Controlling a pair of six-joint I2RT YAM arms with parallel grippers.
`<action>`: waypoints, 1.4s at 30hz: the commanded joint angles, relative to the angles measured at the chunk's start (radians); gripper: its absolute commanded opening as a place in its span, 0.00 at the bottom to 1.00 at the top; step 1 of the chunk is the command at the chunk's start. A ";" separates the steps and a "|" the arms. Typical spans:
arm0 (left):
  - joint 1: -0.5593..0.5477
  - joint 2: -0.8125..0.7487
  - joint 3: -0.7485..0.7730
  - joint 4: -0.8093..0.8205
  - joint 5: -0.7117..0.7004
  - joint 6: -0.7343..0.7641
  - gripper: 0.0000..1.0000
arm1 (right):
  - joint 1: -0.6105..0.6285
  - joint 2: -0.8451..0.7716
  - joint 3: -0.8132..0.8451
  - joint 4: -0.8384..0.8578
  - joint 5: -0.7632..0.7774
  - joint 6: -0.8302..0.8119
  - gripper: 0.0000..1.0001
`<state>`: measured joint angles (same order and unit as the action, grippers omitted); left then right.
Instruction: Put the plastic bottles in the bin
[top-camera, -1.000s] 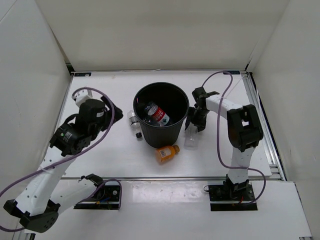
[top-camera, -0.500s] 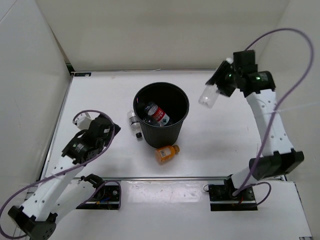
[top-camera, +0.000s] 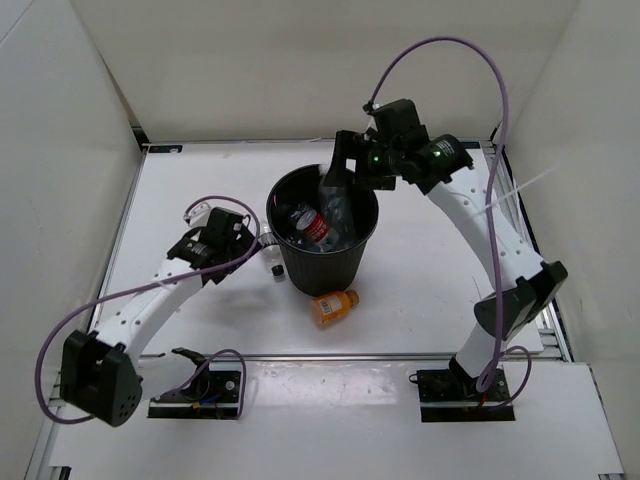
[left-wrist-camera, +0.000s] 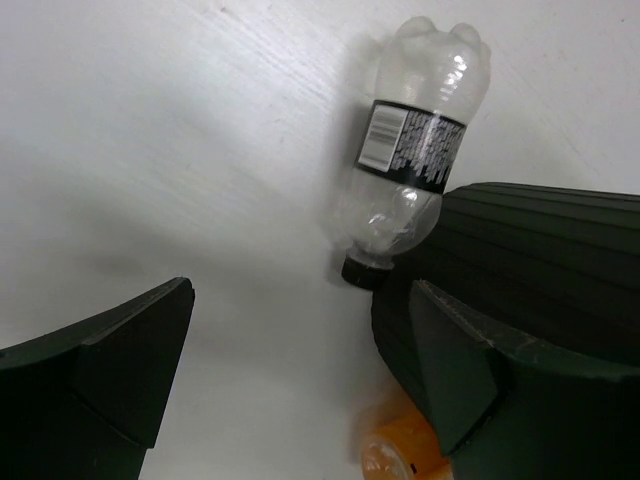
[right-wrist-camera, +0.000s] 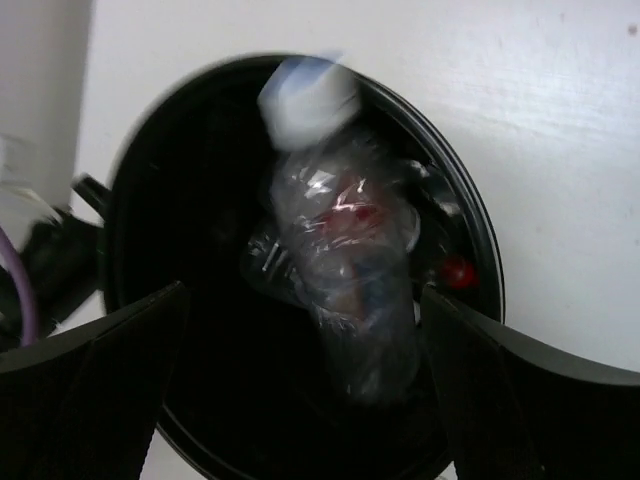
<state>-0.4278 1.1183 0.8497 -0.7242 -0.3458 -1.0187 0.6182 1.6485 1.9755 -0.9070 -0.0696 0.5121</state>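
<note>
**Worktop** – white flat worktop (top-camera: 200, 180), walled on three sides by white panels.

**Bin** – round black plastic bucket (top-camera: 320, 268) with a ribbed wall, upright near the middle of the worktop, mouth open upward.

**Contents of bin** – clear plastic bottle with red label (top-camera: 315, 228), lying inside. Clear unlabelled plastic bottle with white cap (right-wrist-camera: 345, 270), blurred in the right wrist view, sits in the bin's mouth, cap toward the far rim. It touches neither finger.

**Beside bin, left** – clear plastic bottle with dark printed label (left-wrist-camera: 415, 180), lying on the worktop. Its black cap (left-wrist-camera: 362, 270) is right at the bin wall, its base pointing away.

**Beside bin, near side** – stubby orange plastic bottle (top-camera: 333, 308), lying on the worktop just in front of the bin's base. It is outside the bin.

**Right end effector** (top-camera: 342, 172) – raised over the far rim of the bin and aimed down into it. Its fingers are spread wide and grip nothing.

**Left end effector** (left-wrist-camera: 300, 300) – low over the worktop left of the bin, facing the dark-labelled bottle. Its fingers are spread wide with nothing between them, and it stands clear of the bottle.
</note>
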 joint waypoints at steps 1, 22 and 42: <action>0.041 0.076 0.071 0.133 0.112 0.147 1.00 | 0.003 -0.022 0.104 -0.089 -0.016 -0.041 1.00; 0.050 0.648 0.285 0.301 0.277 0.355 0.96 | -0.084 -0.383 -0.158 -0.118 -0.030 -0.081 1.00; 0.055 -0.008 0.290 0.259 0.048 0.279 0.47 | -0.186 -0.463 -0.416 -0.096 -0.087 -0.029 1.00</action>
<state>-0.3489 1.2037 1.0454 -0.4759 -0.2058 -0.7315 0.4492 1.2312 1.6260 -1.0355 -0.1349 0.4648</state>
